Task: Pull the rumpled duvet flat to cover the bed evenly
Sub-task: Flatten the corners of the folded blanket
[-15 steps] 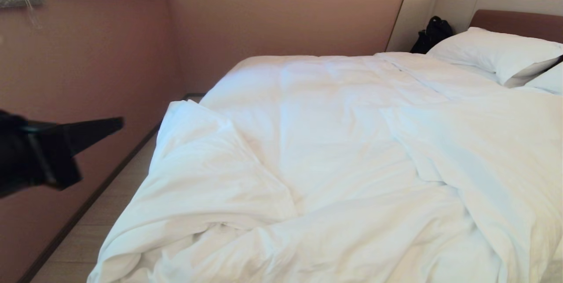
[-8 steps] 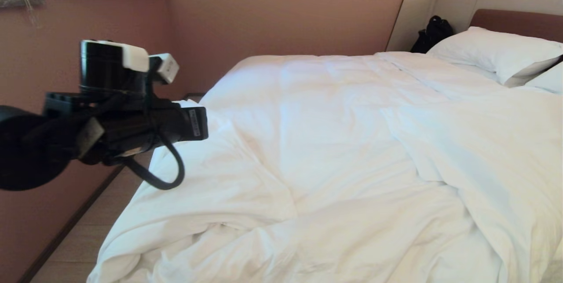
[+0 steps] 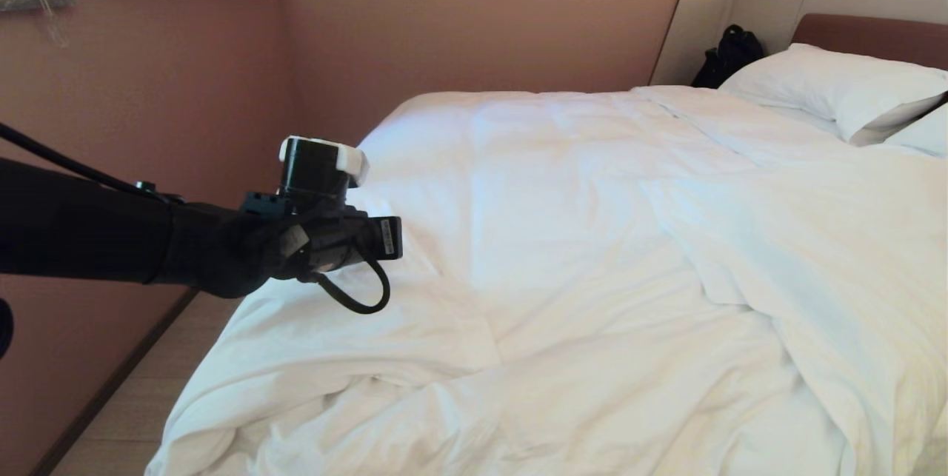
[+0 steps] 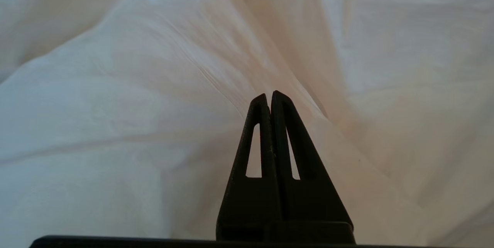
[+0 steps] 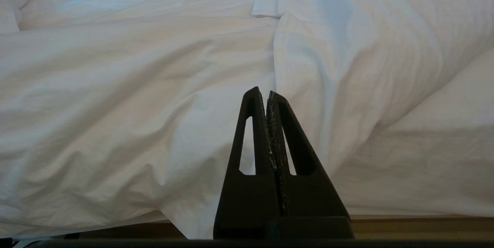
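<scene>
The white duvet lies rumpled over the bed, with a bunched corner at the near left and a thick fold turned over on the right. My left arm reaches in from the left above the duvet's left part. Its gripper is shut and empty, pointing at creased duvet cloth just ahead. The right gripper is outside the head view. It is also shut and empty, in front of the duvet where that hangs over the bed's edge.
Two white pillows lie at the headboard, with a black bag in the corner beside them. A pink wall runs close along the bed's left side. A narrow strip of wooden floor lies between wall and bed.
The left arm has swung in from the picture's left edge to above the duvet's left part, lower than half a second ago. The duvet and the camera have not moved.
</scene>
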Robot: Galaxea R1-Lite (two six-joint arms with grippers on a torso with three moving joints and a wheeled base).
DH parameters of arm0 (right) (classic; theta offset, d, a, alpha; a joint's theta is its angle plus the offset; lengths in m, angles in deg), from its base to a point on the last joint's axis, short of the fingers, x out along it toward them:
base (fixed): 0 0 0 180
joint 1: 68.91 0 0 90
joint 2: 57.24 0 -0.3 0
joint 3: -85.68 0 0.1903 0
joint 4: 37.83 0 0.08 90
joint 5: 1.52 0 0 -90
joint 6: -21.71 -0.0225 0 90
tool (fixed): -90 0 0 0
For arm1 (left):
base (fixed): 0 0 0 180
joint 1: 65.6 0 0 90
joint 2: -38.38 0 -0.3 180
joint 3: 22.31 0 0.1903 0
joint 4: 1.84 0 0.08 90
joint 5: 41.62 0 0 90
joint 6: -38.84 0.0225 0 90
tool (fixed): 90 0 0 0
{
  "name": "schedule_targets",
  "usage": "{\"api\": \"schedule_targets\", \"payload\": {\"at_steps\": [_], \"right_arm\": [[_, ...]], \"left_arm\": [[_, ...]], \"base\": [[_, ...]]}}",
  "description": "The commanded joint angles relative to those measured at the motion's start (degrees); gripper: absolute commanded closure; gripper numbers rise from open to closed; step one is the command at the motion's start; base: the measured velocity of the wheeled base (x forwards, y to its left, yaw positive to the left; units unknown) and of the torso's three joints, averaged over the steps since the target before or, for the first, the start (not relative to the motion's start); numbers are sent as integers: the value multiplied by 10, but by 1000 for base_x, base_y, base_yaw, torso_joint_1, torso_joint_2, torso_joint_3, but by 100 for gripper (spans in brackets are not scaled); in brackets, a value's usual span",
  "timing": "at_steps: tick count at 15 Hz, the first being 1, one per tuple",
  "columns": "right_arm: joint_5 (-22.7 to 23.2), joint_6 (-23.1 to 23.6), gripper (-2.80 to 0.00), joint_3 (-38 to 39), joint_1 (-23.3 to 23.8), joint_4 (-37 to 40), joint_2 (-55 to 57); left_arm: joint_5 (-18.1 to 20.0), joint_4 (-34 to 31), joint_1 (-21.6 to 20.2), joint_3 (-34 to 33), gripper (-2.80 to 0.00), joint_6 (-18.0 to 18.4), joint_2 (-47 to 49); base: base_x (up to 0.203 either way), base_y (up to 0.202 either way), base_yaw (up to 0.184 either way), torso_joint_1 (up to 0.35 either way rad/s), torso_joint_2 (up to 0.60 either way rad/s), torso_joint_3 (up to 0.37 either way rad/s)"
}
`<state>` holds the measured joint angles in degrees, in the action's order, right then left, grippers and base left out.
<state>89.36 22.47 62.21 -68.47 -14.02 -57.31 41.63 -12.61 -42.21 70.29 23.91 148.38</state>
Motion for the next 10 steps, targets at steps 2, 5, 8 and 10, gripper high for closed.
{"api": "schedule_targets", "payload": {"at_steps": [2, 5, 8, 10], "right_arm": [[0, 0, 0, 0, 0, 0, 1], [0, 0, 0, 0, 0, 0, 1], [0, 0, 0, 0, 0, 0, 1], [0, 0, 0, 0, 0, 0, 1]], "left_arm": [[-1, -6, 8, 2, -280, -1, 23], [-51, -17, 25, 4, -280, 0, 19], [-88, -15, 57, -17, -280, 3, 7], [-114, -14, 80, -22, -280, 4, 7]], "base": [[0, 0, 0, 0, 0, 0], [0, 0, 0, 0, 0, 0], [0, 0, 0, 0, 0, 0], [0, 0, 0, 0, 0, 0]]}}
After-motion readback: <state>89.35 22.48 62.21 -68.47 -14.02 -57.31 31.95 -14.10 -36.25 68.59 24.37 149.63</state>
